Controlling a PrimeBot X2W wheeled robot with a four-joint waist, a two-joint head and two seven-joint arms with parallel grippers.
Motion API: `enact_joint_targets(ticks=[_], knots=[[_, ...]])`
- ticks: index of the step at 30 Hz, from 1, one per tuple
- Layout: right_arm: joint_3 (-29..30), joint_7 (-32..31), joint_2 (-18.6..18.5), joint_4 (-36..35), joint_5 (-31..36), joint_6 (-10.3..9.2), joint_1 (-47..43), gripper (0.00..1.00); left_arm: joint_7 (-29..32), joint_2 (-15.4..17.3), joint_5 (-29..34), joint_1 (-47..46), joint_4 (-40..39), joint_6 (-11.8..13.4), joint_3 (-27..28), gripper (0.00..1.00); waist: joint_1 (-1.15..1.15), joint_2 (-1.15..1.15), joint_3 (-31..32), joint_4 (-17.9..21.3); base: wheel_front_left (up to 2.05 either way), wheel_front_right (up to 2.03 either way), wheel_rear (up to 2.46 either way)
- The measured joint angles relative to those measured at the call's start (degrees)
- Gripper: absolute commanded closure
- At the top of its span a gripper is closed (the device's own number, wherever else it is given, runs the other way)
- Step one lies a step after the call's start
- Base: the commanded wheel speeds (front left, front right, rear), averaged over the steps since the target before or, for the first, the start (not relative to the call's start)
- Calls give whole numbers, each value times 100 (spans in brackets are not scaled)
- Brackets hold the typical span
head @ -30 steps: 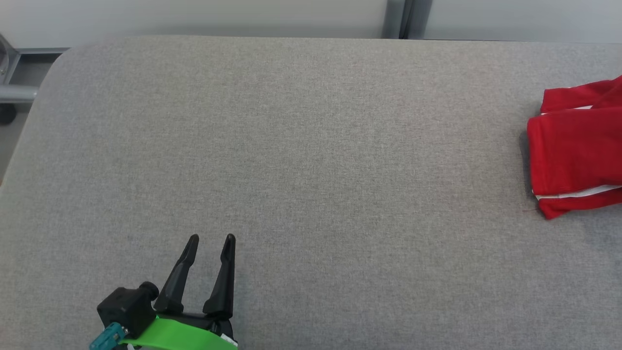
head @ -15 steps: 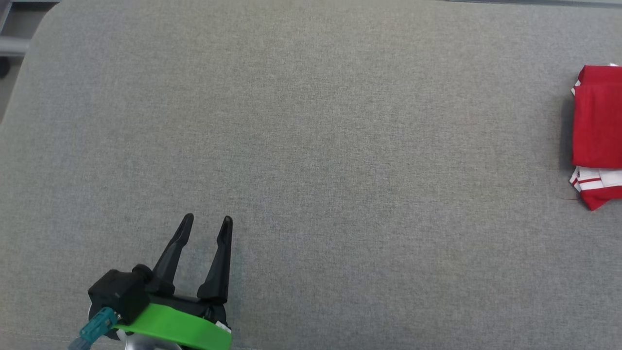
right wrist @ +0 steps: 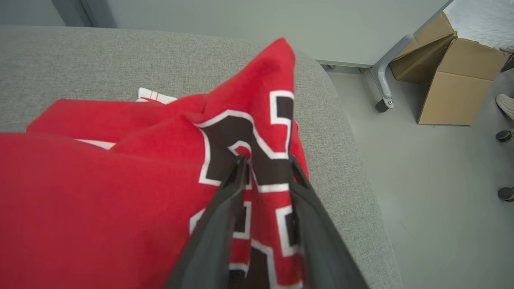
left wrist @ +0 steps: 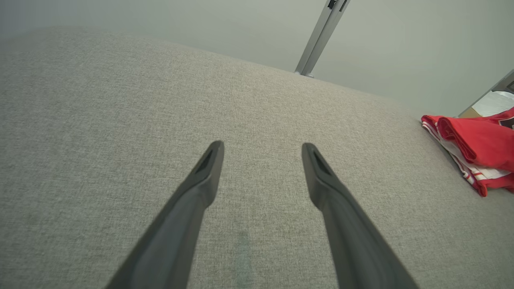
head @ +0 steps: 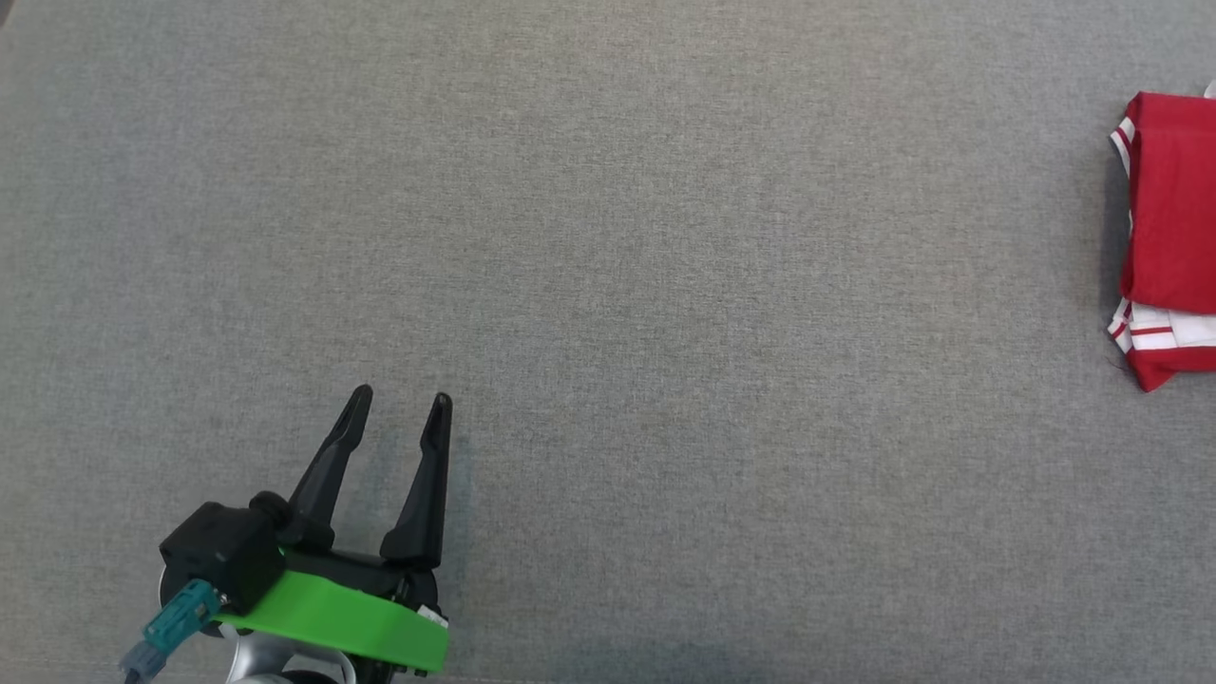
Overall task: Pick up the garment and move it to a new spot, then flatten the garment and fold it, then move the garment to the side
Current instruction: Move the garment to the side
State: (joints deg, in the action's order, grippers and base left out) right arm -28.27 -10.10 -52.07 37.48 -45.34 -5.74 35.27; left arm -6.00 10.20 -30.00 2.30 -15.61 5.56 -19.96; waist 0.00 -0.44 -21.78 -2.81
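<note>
Head view, far right edge: garment (head: pixel 1170 209) lies folded on grey surface (head: pixel 665 285), fold and side-move judged approx. done; left gripper (head: pixel 401 395) wide, empty, lower left; right gripper (right wrist: pixel 266 159) narrow astride cloth, grip/release unclear; withdrawal remains.

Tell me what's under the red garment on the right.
The grey padded table lies under the red garment; white-striped folds of its own show at its near edge. Anything else beneath it is covered.
</note>
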Motion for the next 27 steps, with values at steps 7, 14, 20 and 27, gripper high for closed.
enact_joint_targets(ticks=[7, 14, 20, 27], knots=[[49, 157, 132, 221, 15, -49, 74, 0, 101, 46, 40, -3, -70, 9, 43, 0, 0, 0, -123, 157, 0, 0, 0], [46, 330, 298, 391, 52, -74, 75, 0, 151, 62, 46, -12, -101, 25, 97, 0, 0, 0, -182, 303, 0, 0, 0], [45, 634, 380, 312, 168, -77, 308, 0, 138, 15, 45, -187, -62, 26, 85, 0, 0, 0, -70, 407, 0, 0, 0], [-27, 1022, 566, -44, 367, 40, 588, 0, 41, -57, -1, -305, 77, 23, 70, 0, 0, 0, 156, 520, 0, 0, 0]])
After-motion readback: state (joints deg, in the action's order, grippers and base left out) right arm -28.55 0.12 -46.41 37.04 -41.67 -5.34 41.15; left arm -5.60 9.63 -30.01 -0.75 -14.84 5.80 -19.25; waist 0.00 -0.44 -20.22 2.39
